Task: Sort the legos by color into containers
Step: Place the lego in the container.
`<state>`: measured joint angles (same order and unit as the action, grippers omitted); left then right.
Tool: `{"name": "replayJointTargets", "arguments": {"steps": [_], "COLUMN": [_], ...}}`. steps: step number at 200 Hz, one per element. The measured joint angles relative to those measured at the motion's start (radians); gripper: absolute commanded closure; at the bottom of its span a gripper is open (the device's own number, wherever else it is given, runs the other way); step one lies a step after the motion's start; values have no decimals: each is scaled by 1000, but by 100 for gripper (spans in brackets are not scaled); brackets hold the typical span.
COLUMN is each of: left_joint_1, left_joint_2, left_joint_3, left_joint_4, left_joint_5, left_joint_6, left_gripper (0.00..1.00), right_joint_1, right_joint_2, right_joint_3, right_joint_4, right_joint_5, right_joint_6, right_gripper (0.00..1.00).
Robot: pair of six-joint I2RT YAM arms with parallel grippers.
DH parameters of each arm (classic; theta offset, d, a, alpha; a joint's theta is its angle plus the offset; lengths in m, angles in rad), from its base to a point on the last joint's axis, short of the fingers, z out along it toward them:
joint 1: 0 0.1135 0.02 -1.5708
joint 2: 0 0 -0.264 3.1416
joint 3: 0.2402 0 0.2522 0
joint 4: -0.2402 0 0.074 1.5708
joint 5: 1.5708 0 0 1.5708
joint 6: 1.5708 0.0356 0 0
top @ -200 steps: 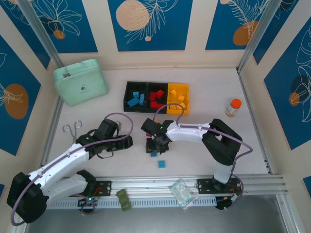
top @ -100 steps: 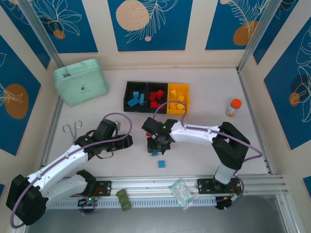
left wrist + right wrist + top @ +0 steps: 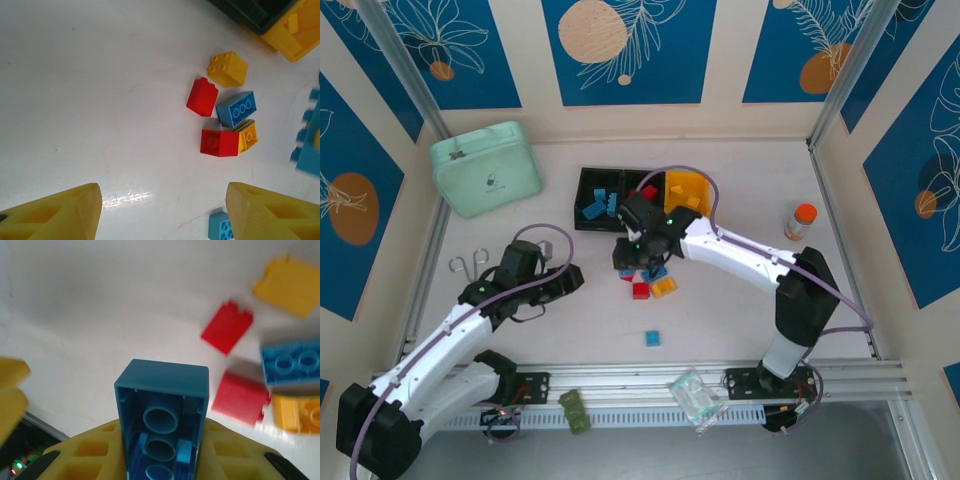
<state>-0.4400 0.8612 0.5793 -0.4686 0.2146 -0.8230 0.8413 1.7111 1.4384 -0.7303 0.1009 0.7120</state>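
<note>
White table; right hand pinching blue lego; left hand spread wide above loose legos.

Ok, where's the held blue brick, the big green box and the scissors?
blue studded plastic brick (image 3: 161, 432): right wrist view, underside.
mint-green lidded plastic case (image 3: 485, 170): top external view, lid.
metal scissors (image 3: 470, 273): top external view, left side.

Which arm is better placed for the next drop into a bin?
Right. The right gripper holds a blue brick near the black bin with blue bricks; the left gripper is open and empty.
</note>
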Motion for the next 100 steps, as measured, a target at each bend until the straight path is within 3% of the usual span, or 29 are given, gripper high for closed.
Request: {"name": "replayJointTargets", "arguments": {"steps": [100], "left_joint_1": [44], "left_joint_2": [-6], "left_joint_3": [2], "left_joint_4": [-27], "left_joint_5": [14], "left_joint_6": [-34], "left_gripper": [34], "right_joint_1": [-145], "right_joint_2": [476], "right_joint_3": [600], "right_joint_4": [-55], "right_joint_5": [-122], "right_joint_6": [-85], "right_gripper": [76]}}
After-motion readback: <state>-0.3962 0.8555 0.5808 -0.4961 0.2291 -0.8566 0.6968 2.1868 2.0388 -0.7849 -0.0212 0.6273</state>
